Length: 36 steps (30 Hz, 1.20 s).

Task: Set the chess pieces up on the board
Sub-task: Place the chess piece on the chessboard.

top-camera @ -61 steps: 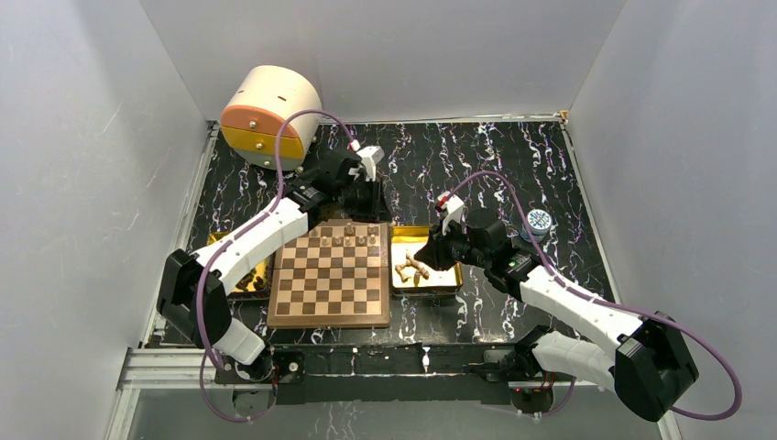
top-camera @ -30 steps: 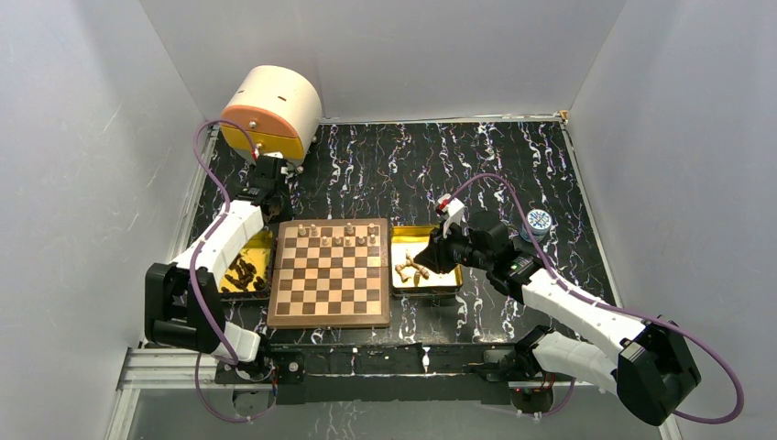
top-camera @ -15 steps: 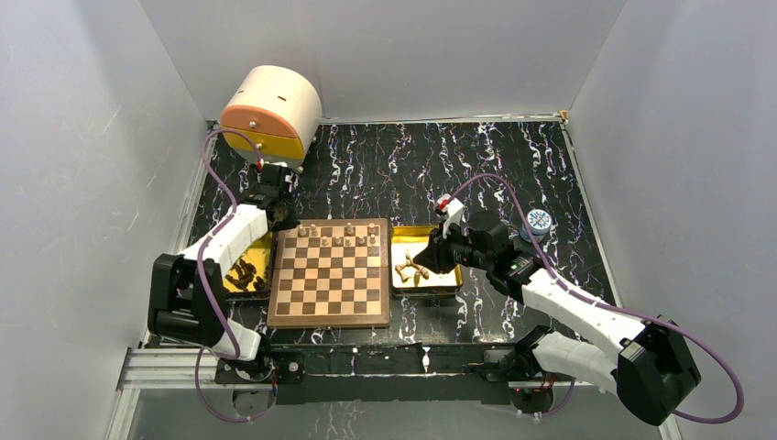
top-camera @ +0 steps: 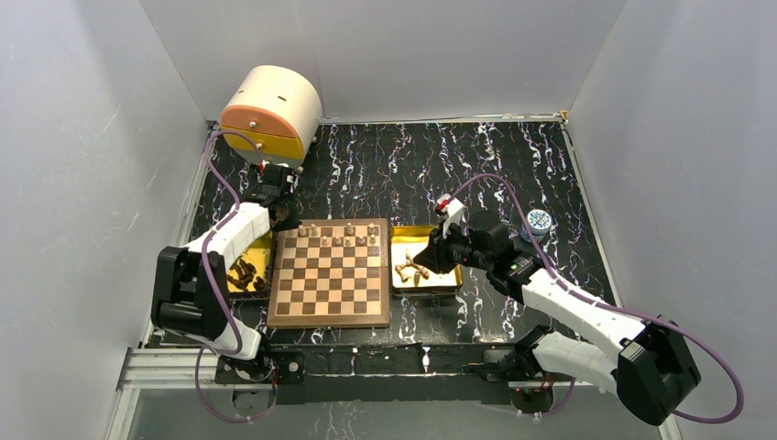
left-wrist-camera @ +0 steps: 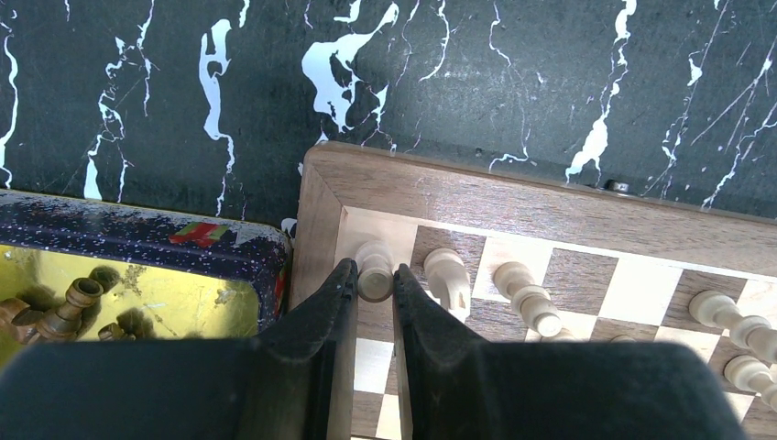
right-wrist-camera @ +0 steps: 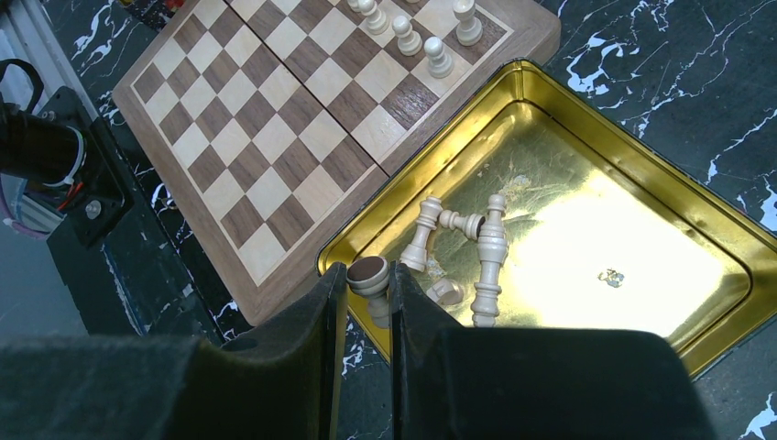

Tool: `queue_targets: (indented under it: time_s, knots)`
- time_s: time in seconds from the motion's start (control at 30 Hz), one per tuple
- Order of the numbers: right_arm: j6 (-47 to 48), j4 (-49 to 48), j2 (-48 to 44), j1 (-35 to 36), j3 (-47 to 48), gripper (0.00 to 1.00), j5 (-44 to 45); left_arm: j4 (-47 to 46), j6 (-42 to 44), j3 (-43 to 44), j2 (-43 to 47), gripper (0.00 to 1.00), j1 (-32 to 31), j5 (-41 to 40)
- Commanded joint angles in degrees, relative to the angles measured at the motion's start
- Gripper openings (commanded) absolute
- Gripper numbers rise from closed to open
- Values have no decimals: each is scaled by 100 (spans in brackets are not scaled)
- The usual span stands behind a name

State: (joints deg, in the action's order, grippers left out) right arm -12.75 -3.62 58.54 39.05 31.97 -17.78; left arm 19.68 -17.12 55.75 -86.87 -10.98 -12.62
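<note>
So the left end effector (left-wrist-camera: 374,268) pinches a pale piece (left-wrist-camera: 374,278) on the upper-left corner square of the board (left-wrist-camera: 513,197). The right end effector (right-wrist-camera: 366,271) clamps a second piece (right-wrist-camera: 377,302) over the gold tray (right-wrist-camera: 641,211). Only the wrist views show both grips.

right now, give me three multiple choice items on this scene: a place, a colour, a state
1. Where are the left jaws? A) far left corner of the board B) its near right corner C) on the round box
2. What colour are the pieces in the left tray? A) white B) dark brown C) red
3. The right jaws are: A) open, empty B) shut on a light piece C) out of view
Answers: 1 A, left wrist view shows them closed around a corner-square piece; 2 B, brown figures lie on its gold floor; 3 B, right wrist view shows the piece pinched over the right tray.
</note>
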Motion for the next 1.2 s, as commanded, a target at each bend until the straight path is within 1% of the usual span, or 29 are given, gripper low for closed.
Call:
queue_targets:
  time_s: [0.0,0.7,0.8,0.97,1.1,1.17]
  knots:
    - [80,-376,-38,-10,6,14,-61,7,-37,-70,-31,2,35,-37]
    - [49,-409,-64,-11,-41,15,-85,-89,-50,-117,-148,5,35,37]
    - [46,-420,-57,-11,-41,16,-85,-56,-50,-110,-108,14,35,-8]
    - [-1,-412,-31,-5,-5,16,-67,87,-93,9,90,20,35,-91]
    - [-405,-427,82,-11,98,16,44,289,-119,264,364,31,37,-135]
    - [-716,-444,178,-10,204,16,65,327,-133,387,524,34,37,-91]
